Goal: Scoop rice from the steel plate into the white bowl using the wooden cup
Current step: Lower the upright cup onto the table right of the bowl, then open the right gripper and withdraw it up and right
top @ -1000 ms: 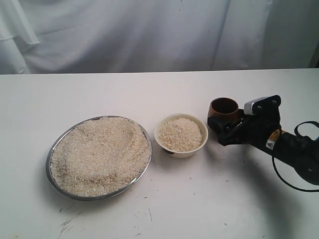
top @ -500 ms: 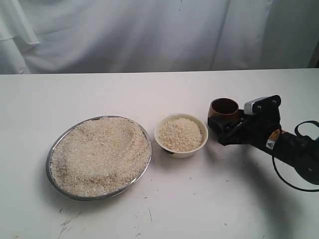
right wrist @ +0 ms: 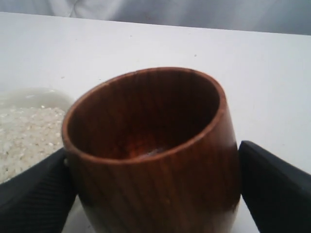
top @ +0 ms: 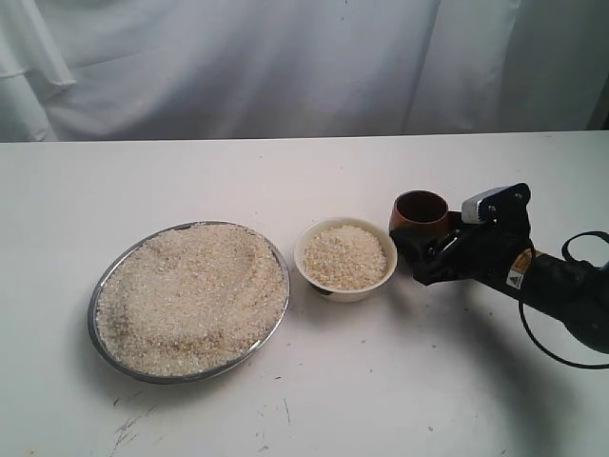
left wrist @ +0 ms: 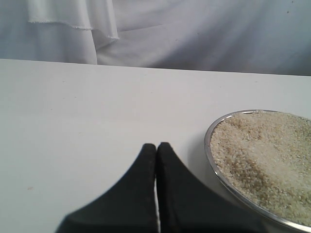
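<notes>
The steel plate (top: pixel 98 286) lies at the left, heaped with rice (top: pixel 190 295). Just right of it stands the white bowl (top: pixel 348 289), with rice in it nearly up to the rim. The wooden cup (top: pixel 420 211) is upright right beside the bowl's right side. My right gripper (top: pixel 425 246) is open around the cup's sides. In the right wrist view the cup (right wrist: pixel 155 160) fills the space between both fingers (right wrist: pixel 34 194), and its dark inside looks almost empty. My left gripper (left wrist: pixel 156 146) is shut on nothing, high over the table, away from the plate.
A white table (top: pixel 285 171) carries everything, with a white cloth backdrop (top: pixel 285 57) behind its far edge. The right arm and its black cable (top: pixel 571 314) reach in from the right edge. Small dark scuffs (top: pixel 128 424) mark the near table surface.
My right gripper has shifted slightly left with the wooden cup, bringing it closer to the white bowl. Plate, bowl and rice have not moved.
</notes>
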Tool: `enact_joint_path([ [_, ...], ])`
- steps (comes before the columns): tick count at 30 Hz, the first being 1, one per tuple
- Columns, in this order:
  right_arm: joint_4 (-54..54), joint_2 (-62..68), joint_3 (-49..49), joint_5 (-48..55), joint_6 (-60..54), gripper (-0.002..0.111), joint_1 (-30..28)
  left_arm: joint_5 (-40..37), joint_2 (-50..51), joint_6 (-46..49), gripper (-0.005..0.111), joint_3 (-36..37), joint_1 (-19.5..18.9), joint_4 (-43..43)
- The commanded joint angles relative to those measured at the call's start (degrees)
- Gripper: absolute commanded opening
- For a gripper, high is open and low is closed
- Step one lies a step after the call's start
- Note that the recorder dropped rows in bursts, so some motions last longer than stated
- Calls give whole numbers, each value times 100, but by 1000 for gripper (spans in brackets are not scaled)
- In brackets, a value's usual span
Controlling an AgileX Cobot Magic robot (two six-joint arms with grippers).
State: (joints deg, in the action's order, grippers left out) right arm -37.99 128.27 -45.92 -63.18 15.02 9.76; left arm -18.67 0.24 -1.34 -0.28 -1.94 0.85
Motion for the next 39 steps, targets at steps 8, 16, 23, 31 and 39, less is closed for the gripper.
enact_joint_path([
  [8,-172,-45,2,54,-41,98,-8,40,-24,-1,0,28,-11,9],
  [16,-148,-45,2,-404,-120,98,-8,40,-24,-1,0,28,-11,9],
  [23,-135,-45,2,-678,-180,98,-8,40,-24,-1,0,28,-11,9],
  [31,-43,-436,2,-544,-322,98,-8,40,-24,-1,0,28,-11,9],
  [39,-88,-748,2,-288,-445,98,-8,40,-24,-1,0,28,-11,9],
])
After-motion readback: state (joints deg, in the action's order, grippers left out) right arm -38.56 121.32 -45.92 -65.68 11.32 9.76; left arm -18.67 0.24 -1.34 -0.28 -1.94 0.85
